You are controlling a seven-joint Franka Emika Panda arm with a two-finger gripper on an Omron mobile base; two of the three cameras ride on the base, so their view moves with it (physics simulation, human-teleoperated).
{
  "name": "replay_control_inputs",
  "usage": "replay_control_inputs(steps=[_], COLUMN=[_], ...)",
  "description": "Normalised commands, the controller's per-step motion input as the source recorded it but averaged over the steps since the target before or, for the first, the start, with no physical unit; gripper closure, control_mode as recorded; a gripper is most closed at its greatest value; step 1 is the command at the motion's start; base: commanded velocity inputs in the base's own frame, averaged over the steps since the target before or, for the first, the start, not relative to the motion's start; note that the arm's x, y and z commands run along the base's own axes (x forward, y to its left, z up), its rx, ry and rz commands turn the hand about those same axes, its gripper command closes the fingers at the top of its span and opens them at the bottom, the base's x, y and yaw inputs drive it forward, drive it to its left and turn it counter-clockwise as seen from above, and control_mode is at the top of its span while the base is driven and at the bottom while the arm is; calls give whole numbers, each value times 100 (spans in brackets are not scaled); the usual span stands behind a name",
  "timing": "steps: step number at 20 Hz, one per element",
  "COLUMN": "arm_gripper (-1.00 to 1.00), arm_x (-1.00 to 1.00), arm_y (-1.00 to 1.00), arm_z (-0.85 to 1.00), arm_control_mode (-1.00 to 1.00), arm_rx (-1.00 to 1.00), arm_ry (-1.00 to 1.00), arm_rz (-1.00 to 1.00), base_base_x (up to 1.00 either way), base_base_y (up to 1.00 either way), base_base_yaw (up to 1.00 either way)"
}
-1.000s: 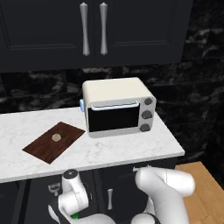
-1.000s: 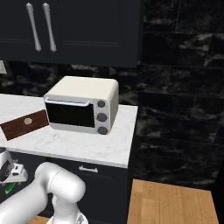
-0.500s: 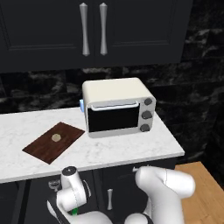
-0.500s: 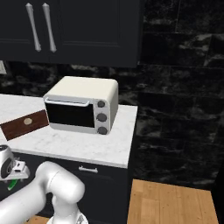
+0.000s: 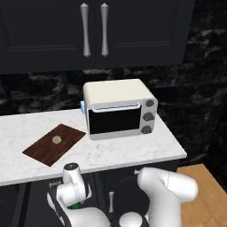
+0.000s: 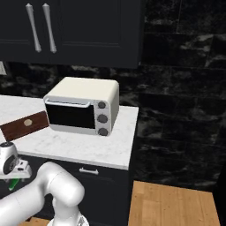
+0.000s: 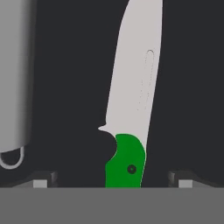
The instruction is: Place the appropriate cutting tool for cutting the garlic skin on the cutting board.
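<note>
The claw (image 7: 112, 183) hung low in front of the dark cabinets, below the edge of the white marble tabletop (image 5: 128, 153), and in the left base view it (image 5: 74, 205) showed a touch of green at its lower end. In the hand view the knife (image 7: 131, 100) stood between the two dark fingertips (image 7: 41, 178), its green handle near the bottom and its silver blade running upward against a dark background. The fingertips sat wide apart on either side of the handle without touching it, so the claw looked open, though whether it carried the knife I cannot tell. A grey metal utensil (image 7: 15, 78) with a loop at its end lay along the left side of that view, apart from the knife. Up on the tabletop the dark brown cutting board (image 5: 54, 143) lay flat to the left of the cream toaster oven (image 5: 119, 108), with the small beige garlic (image 5: 56, 139) resting on it. In the right base view the board (image 6: 24, 125) sat just beside the oven (image 6: 84, 106).
</note>
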Motion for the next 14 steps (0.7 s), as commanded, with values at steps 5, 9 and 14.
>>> replay_control_inputs(steps=[5, 9, 14], arm_gripper=[-100, -100, 100], arm_x=[-38, -45, -52], arm_y=[20, 38, 70], arm_z=[-75, -77, -77], arm_control_mode=[-100, -100, -100], arm_rx=[5, 1, 0], arm_ry=[7, 8, 8], arm_rz=[0, 0, 0], base_base_x=[0, 0, 0], base_base_y=[0, 0, 0], base_base_yaw=[0, 0, 0])
